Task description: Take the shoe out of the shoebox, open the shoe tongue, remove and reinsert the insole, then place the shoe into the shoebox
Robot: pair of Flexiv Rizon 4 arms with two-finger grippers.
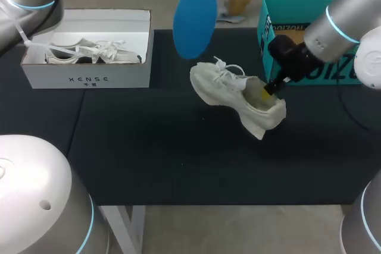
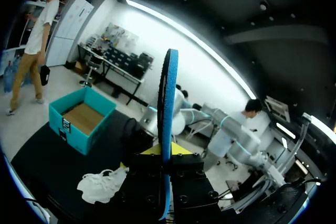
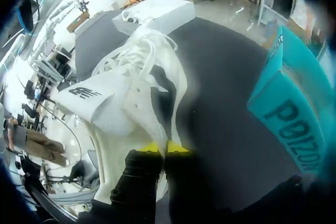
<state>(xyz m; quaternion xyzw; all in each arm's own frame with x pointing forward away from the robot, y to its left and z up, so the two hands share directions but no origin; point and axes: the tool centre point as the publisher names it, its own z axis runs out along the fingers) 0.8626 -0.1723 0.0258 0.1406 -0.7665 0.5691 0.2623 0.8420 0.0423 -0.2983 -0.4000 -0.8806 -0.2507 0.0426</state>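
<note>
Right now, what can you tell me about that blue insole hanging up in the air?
The insole is bright blue, thin and flat, cut to the outline of a foot, and looks like foam. It is out of the white shoe and hangs upright above the dark table, its wider rounded end pointing down, just beyond the shoe's laces. The left gripper clamps its narrower upper end; seen from that wrist it shows edge on, as a narrow blue strip. Nothing else touches it.

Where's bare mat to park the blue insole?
Widest free patch: black mat in front of the white cardboard shoebox, left of the white lace-up sneaker, down to the near edge. Crowded: between sneaker heel and teal cardboard box, where the right arm comes in.
</note>
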